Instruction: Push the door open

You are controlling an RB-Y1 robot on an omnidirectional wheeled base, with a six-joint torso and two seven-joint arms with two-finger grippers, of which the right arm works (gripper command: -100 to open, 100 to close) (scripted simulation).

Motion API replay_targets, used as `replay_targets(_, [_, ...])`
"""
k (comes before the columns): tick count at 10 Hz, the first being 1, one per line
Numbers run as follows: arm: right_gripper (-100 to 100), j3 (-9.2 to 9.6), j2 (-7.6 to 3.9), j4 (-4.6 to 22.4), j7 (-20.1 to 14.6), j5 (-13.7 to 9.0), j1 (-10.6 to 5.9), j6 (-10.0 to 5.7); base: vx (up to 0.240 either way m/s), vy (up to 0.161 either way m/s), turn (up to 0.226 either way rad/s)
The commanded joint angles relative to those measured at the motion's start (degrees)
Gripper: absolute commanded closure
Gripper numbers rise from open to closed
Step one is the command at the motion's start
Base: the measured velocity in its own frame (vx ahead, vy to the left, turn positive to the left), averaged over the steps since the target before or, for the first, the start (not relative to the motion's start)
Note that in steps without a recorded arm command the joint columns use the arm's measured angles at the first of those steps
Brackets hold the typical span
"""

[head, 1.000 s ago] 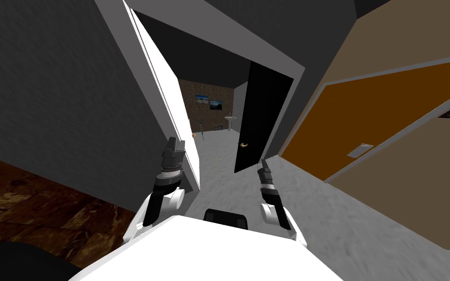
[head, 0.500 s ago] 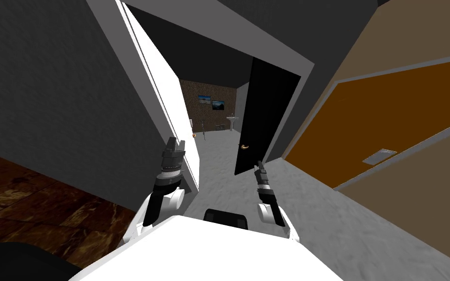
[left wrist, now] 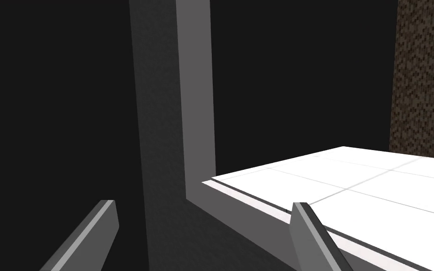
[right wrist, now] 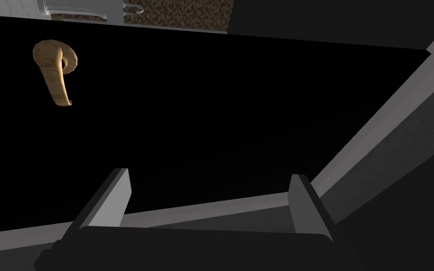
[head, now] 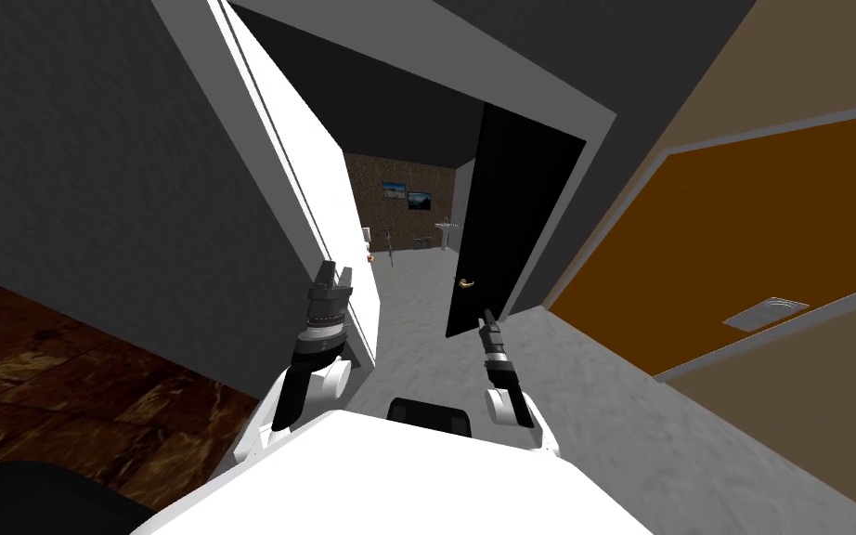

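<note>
Black door (head: 510, 214) ajar, ahead on my right. Right gripper (right wrist: 209, 175) faces its leaf beside brass lever handle (right wrist: 56, 70), fingers (right wrist: 117, 193) spread: not pushing yet, not grasping. Left gripper (left wrist: 204, 203) spread too, idle by white door (head: 296, 186).

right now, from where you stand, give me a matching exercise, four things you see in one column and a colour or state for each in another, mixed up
Things:
1. door
2. handle
3. left pincer
4. pictures

Descriptions:
a. tan and curved
b. hanging on the brown speckled wall
c. black, partly open
d. open, next to a white panel

Pairs: 1-c, 2-a, 3-d, 4-b
</note>
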Motion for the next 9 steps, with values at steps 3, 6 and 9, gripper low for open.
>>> replay_targets(3, [-100,0.8,-0.28,4.5,-0.5,-0.5,-1.71,-1.0,0.092,-0.08,0.067])
replay_targets(6, [-100,1.5,-0.34,7.9,-0.8,-0.9,-2.92,-1.8,0.084,-0.079,0.071])
replay_targets(9, [-100,2.43,-0.41,12.4,-1.2,-1.4,-4.5,-2.86,0.089,-0.103,0.076])
